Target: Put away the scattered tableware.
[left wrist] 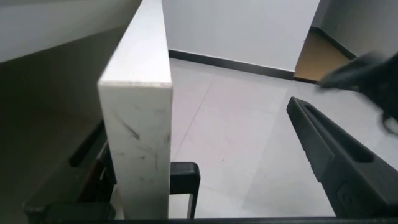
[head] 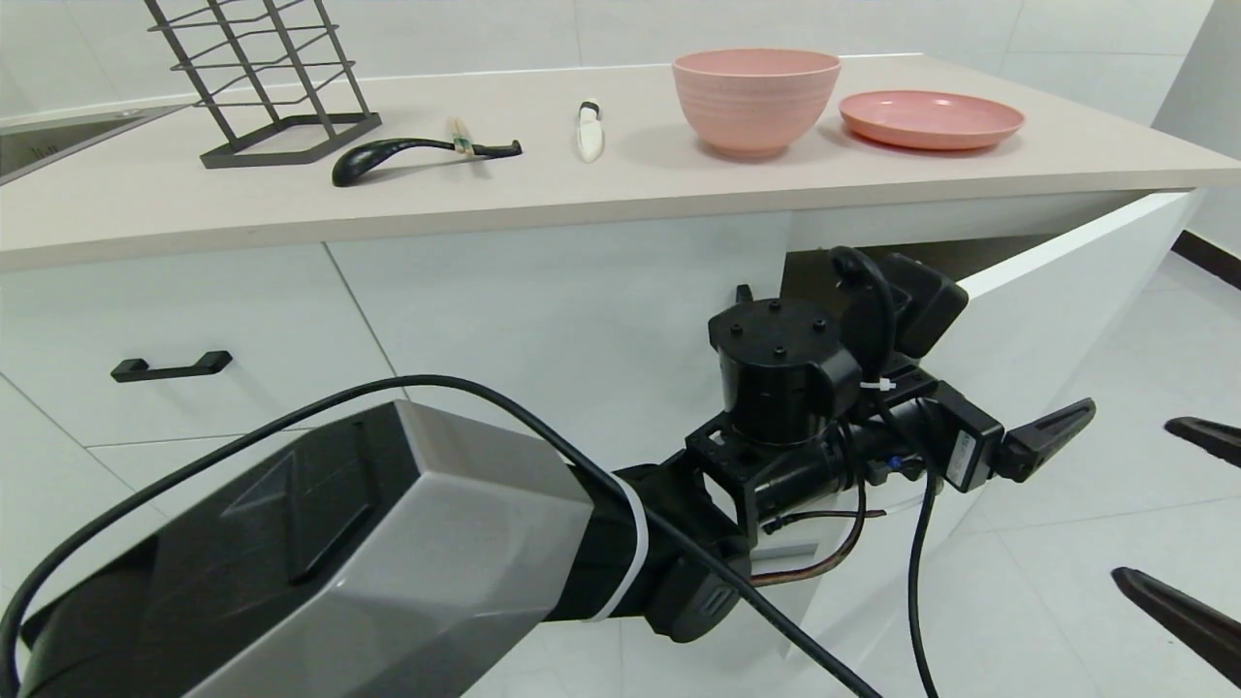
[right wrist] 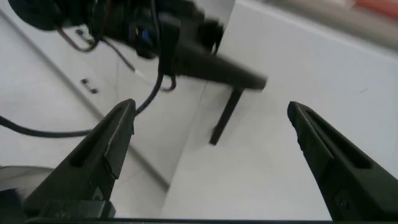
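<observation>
On the counter (head: 601, 194) lie a black spoon (head: 388, 155) with a small beige-green tie around its handle and a small white spoon (head: 588, 131). A pink bowl (head: 756, 97) and a pink plate (head: 931, 118) stand further right. Below the counter, a white cabinet door (head: 1066, 291) is swung open. My left gripper (head: 1018, 431) is open at that door's free edge (left wrist: 140, 143); one finger (left wrist: 336, 162) is on the outer side, well clear of the panel. My right gripper (head: 1144, 499) hangs open, low at the far right, holding nothing (right wrist: 211, 106).
A black wire rack (head: 262, 87) stands at the counter's back left beside a sink (head: 48, 141). The open door carries a black handle (right wrist: 224, 118). A drawer with a black handle (head: 170, 366) is at lower left. Tiled floor (head: 1115, 582) spreads beyond the door.
</observation>
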You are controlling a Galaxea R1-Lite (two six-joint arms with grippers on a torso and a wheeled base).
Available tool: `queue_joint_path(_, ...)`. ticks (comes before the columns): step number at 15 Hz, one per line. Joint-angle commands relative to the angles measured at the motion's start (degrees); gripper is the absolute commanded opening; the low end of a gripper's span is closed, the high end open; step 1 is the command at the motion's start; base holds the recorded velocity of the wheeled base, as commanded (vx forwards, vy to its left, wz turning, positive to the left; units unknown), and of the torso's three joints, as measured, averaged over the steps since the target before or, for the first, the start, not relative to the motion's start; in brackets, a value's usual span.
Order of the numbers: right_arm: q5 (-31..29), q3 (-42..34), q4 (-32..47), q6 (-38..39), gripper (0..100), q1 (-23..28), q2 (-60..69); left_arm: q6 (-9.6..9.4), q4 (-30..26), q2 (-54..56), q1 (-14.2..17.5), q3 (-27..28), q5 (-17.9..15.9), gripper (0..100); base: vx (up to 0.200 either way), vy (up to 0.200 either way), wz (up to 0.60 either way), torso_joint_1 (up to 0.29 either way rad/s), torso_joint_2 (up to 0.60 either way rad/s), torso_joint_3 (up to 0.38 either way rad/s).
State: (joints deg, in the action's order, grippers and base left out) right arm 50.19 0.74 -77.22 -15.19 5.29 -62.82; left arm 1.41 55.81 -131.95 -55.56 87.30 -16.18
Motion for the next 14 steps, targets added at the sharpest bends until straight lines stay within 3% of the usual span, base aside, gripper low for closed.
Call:
queue_joint_path(1, -0.5, -0.7, 0.5, 0.2, 100, 4.2, 14.6, -0.01, 0.0, -0.9, -0.3, 0.1, 0.4, 100, 0.000, 0.000, 0.00, 0.000, 0.00, 0.000)
queue_joint_path(6, -8.4, -0.7, 5.7, 0.9, 100, 4.6, 27.8, -0.27, 0.8, -2.4, -1.7, -0.5, 1.1, 100, 0.000, 0.000, 0.00, 0.000, 0.00, 0.000)
queue_joint_path(10, -10.4, 1.5, 5.4, 1.8, 100, 6.8, 29.7, -0.36, 2.1, -0.6, -7.5, -4.4, 1.1, 100, 0.000, 0.000, 0.00, 0.000, 0.00, 0.000)
queue_joint_path(14, -11.4, 7.8, 5.4, 2.4, 100, 9.2, 29.7, -0.36, 1.9, -1.4, -10.5, -4.4, 1.1, 100, 0.000, 0.000, 0.00, 0.000, 0.00, 0.000)
